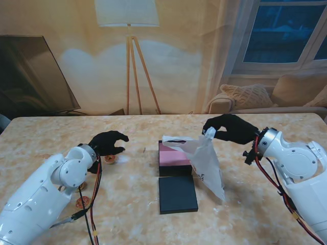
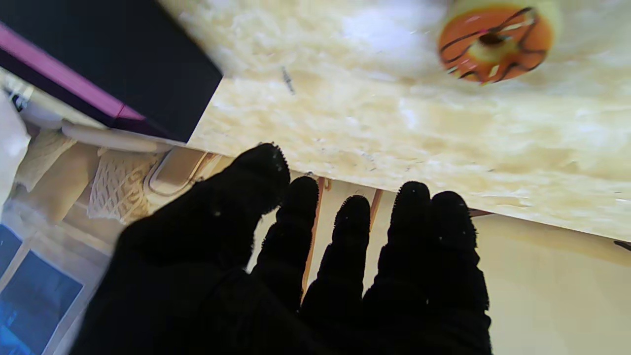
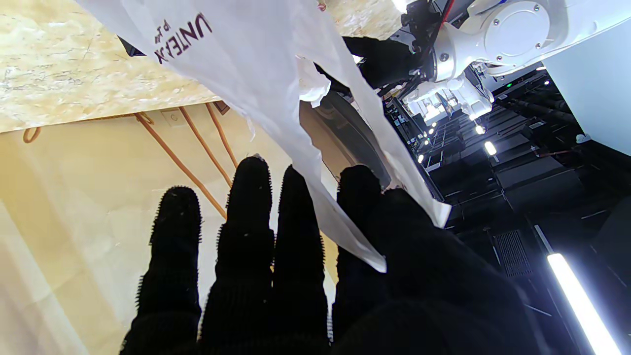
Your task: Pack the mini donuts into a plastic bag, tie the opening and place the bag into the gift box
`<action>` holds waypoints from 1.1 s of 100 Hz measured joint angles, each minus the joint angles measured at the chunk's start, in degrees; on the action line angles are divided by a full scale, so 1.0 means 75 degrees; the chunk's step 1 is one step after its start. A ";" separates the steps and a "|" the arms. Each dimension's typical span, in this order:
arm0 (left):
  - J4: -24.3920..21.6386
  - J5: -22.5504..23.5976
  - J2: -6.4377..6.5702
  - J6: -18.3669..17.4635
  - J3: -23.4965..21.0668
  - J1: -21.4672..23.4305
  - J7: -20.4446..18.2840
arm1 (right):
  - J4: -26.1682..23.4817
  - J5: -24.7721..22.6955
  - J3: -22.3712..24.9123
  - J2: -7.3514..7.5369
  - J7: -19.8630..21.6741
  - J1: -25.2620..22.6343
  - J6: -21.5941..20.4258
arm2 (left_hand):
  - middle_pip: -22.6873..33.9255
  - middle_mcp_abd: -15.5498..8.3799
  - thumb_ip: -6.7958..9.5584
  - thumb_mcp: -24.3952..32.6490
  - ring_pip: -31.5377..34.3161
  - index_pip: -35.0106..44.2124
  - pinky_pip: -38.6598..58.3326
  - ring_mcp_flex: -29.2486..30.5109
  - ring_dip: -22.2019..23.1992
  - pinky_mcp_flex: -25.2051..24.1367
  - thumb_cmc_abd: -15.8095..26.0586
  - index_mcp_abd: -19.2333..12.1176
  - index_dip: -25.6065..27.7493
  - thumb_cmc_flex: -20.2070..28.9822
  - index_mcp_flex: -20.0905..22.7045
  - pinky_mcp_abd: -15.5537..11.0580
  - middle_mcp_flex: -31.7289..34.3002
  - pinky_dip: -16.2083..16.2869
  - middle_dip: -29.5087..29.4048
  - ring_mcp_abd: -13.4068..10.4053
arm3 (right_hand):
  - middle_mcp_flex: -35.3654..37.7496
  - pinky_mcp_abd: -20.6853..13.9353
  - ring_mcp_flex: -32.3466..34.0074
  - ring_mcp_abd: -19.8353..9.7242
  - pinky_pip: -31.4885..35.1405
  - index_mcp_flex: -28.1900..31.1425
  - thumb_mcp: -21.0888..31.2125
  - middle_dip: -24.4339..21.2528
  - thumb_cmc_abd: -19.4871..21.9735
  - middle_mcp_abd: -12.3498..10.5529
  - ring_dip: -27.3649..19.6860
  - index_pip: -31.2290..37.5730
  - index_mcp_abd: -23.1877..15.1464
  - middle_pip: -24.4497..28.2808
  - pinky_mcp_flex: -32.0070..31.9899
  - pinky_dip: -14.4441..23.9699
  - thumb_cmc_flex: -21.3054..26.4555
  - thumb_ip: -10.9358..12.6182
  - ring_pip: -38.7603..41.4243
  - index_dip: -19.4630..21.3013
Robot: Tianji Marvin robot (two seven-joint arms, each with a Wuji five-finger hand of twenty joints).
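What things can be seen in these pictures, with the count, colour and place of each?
mini donut: at least two, orange; one beside the left hand, one nearer to me by the left arm
plastic bag: one, translucent white; hanging from the right hand, right of the box
gift box: one, black with pink inside; table centre, open
box lid: one, black; flat, just nearer to me than the box
table: one, beige marbled
floor lamp: one, white shade, wooden legs; on the backdrop
left hand: black glove; open, holding nothing
right hand: black glove; pinching the bag's top
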 measured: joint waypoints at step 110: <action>0.1635 0.1013 0.0388 -0.0827 0.0123 -0.0317 0.0063 | -0.0434 0.0649 0.0141 0.0132 0.0691 -0.0285 0.0114 | -0.0165 -0.1285 -0.0368 0.2148 -0.0424 0.0045 -0.1201 0.0044 0.0265 -0.0232 -0.2311 -0.1456 -0.0691 -0.0940 -0.1374 0.0029 -0.0970 -0.0022 0.0196 -0.0698 | 0.0001 0.0000 0.0000 0.0000 0.0000 0.0061 0.0000 0.0007 0.0000 0.0000 0.0000 -0.0095 0.0000 -0.0100 0.0001 0.0000 0.0002 0.0000 -0.0003 0.0080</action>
